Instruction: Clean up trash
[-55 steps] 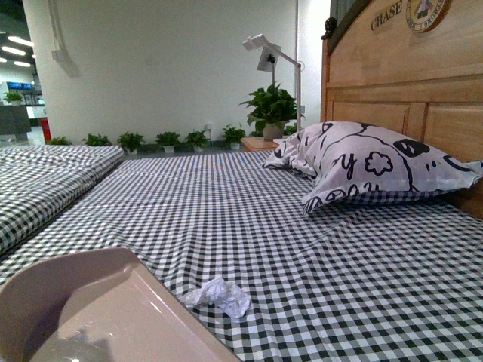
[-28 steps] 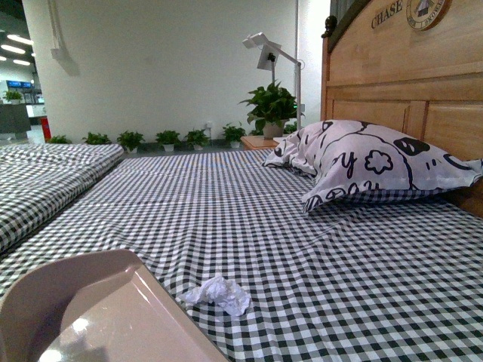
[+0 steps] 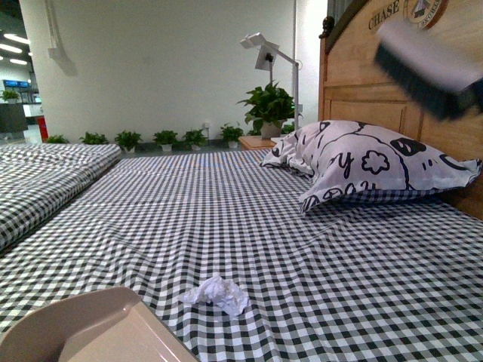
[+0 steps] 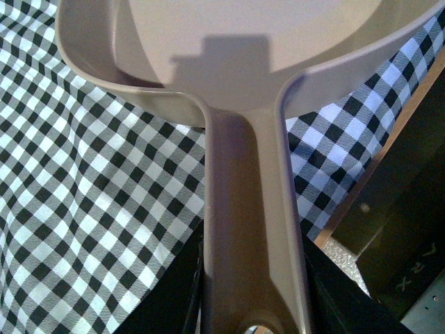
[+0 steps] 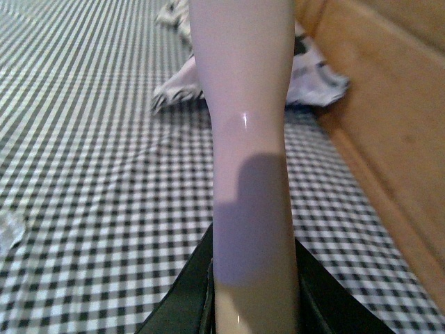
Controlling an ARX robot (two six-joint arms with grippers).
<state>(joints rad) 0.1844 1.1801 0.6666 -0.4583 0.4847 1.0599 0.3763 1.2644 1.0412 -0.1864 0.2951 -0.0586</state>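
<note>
The trash (image 3: 217, 294), a small crumpled white tissue, lies on the checked bedsheet (image 3: 249, 226) near the front. Left of it and close by, the pale pinkish dustpan (image 3: 90, 335) fills the lower left corner. In the left wrist view my left gripper (image 4: 254, 292) is shut on the dustpan (image 4: 250, 209) by its handle. High at the right hangs the brush (image 3: 426, 68), blurred, its dark bristles facing down. My right gripper (image 5: 254, 292) is shut on the brush (image 5: 247, 139) by its pale handle. The trash (image 5: 8, 229) shows at that view's edge.
A printed pillow (image 3: 370, 162) leans against the wooden headboard (image 3: 392, 98) at the right. A second checked bed (image 3: 45, 181) lies to the left. A white lamp (image 3: 264, 53) and potted plants (image 3: 269, 105) stand beyond the bed's far end.
The dustpan has sunk lower in the front view, showing less of its tray. The brush has come into view at the upper right. The tissue has not moved.
</note>
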